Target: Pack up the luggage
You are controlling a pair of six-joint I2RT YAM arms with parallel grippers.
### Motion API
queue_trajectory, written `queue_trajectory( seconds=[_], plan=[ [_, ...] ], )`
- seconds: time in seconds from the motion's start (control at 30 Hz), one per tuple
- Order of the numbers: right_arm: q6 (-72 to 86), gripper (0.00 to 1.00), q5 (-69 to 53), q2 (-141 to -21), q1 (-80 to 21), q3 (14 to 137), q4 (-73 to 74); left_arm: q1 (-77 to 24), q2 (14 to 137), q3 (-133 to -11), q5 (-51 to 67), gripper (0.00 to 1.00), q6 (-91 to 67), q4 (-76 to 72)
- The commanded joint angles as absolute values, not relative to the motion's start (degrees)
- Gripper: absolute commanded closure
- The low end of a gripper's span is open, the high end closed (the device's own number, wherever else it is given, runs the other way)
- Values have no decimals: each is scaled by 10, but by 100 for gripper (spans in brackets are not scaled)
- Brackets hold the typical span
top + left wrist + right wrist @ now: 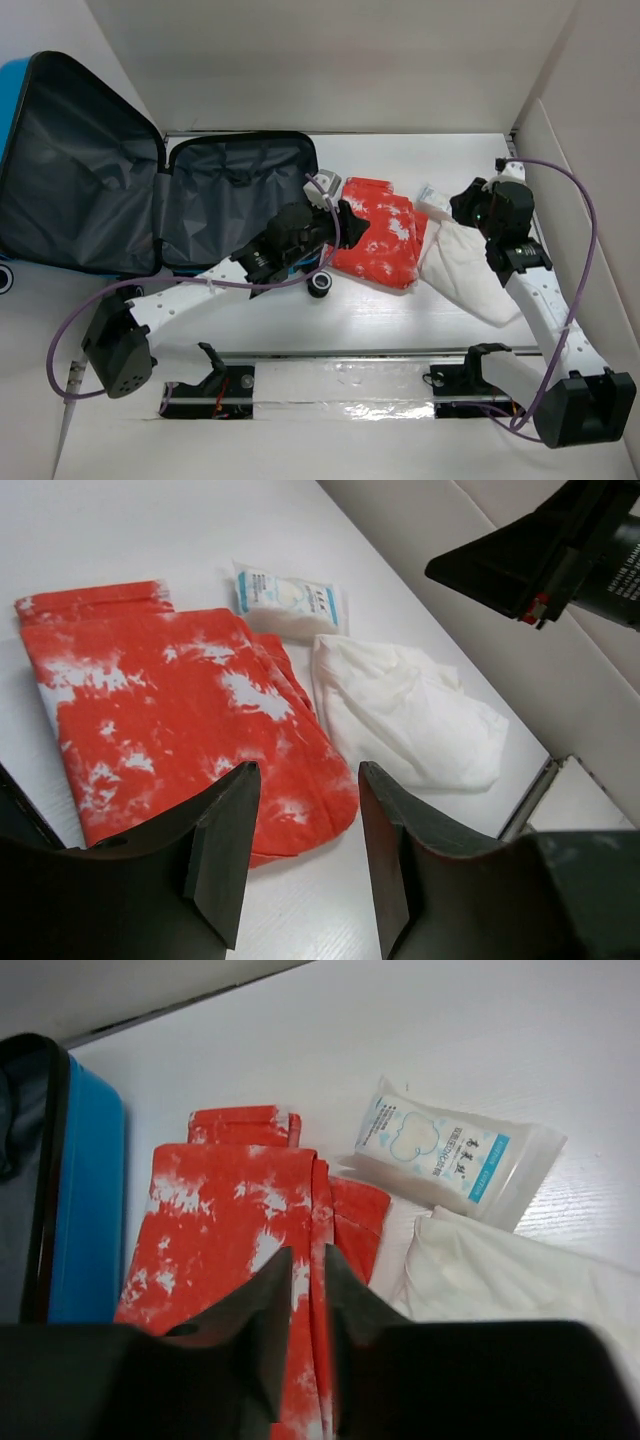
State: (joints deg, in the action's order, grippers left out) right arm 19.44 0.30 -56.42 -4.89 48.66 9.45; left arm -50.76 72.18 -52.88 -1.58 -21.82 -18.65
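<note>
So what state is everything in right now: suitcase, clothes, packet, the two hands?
luggage: open flat, grey lining showing.
red garment: folded, on the table, outside the luggage.
white garment: loosely bunched, on the table.
packet: lying flat on the table.
left hand: open, empty.
right hand: almost shut, empty.

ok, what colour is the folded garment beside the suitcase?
The garment is red-orange with white tie-dye blotches; clearest from left wrist.

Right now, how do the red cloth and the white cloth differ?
The red cloth is tie-dyed with white blotches; the white cloth is plain. The red cloth lies folded flat, the white cloth rumpled. The red cloth is nearer the luggage than the white cloth. Both lie on the table, unpacked.
</note>
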Motion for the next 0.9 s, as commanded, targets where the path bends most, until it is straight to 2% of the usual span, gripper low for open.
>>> queue_trajectory(
  seconds=[0.0, 0.03, 0.07, 0.1, 0.17, 0.2, 0.23, 0.3, 0.37, 0.47, 0.5, 0.53, 0.63, 0.67, 0.73, 0.8, 0.87],
  plan=[
    [200, 81, -15, -572, -47, 476, 63, -508, 729, -519, 17, 60, -233, -221],
    [196, 92, -21, -575, -47, 473, 59, -508, 730, -516, 22, 63, -236, -221],
    [196, 95, -31, -577, -47, 471, 57, -508, 729, -512, 26, 66, -242, -220],
    [195, 96, -37, -580, -47, 468, 58, -508, 726, -505, 29, 75, -244, -229],
    [195, 96, -47, -585, -47, 461, 62, -523, 715, -471, 26, 83, -255, -244],
    [196, 96, -49, -586, -47, 455, 62, -523, 711, -463, 25, 94, -264, -243],
    [199, 96, -54, -587, -47, 444, 52, -530, 705, -448, 18, 99, -273, -242],
    [200, 96, -71, -591, -47, 436, 40, -552, 695, -428, -29, 100, -305, -239],
    [199, 95, -78, -592, -47, 436, 40, -608, 692, -408, -140, 100, -330, -228],
    [199, 91, -90, -590, -47, 435, 40, -669, 722, -424, -306, 100, -455, -139],
    [199, 88, -103, -587, -47, 432, 36, -678, 734, -429, -335, 100, -504, -89],
    [200, 76, -108, -587, -47, 432, 32, -685, 744, -434, -362, 100, -576, -84],
    [196, 50, -130, -583, -47, 439, 36, -691, 805, -462, -339, 90, -645, -79],
    [195, 46, -134, -580, -47, 441, 38, -691, 839, -473, -329, 90, -658, -73],
    [194, 36, -144, -570, -53, 443, 40, -691, 870, -490, -316, 70, -678, -71],
    [195, 32, -145, -559, -76, 443, 46, -691, 908, -496, -315, 43, -704, -72],
    [194, 27, -141, -541, -91, 439, 52, -677, 938, -509, -318, 27, -717, -65]
  ],
)
